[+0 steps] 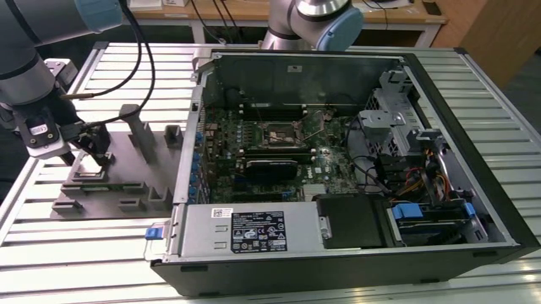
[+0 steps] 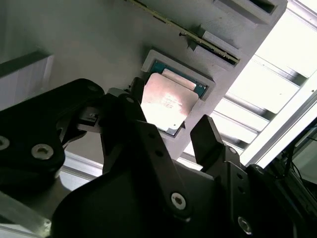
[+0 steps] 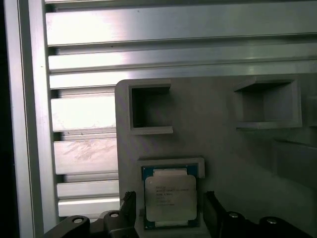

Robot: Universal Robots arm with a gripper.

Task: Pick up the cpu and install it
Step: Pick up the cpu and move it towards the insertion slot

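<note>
Exterior view high, wide over computer case (image 1: 338, 278), both wrist views close above fixture block (image 3: 223, 144) (image 2: 74, 39), sharing the cpu (image 3: 170, 198) (image 2: 166, 101)

1. The cpu (image 3: 170, 201) (image 2: 166, 104) is seen in both wrist views as a small flat square with a silvery lid and a blue-green rim.
2. It is laid flat, lid up, in a shallow pocket of the fixture (image 3: 223, 148).

The fixture block (image 1: 118, 180) lies on the slatted table (image 1: 50, 253), at the exterior view's left of the computer case (image 1: 338, 158). In the block's recess sits the cpu (image 3: 170, 191), between the gripper's (image 3: 169, 204) spread fingers.
</note>
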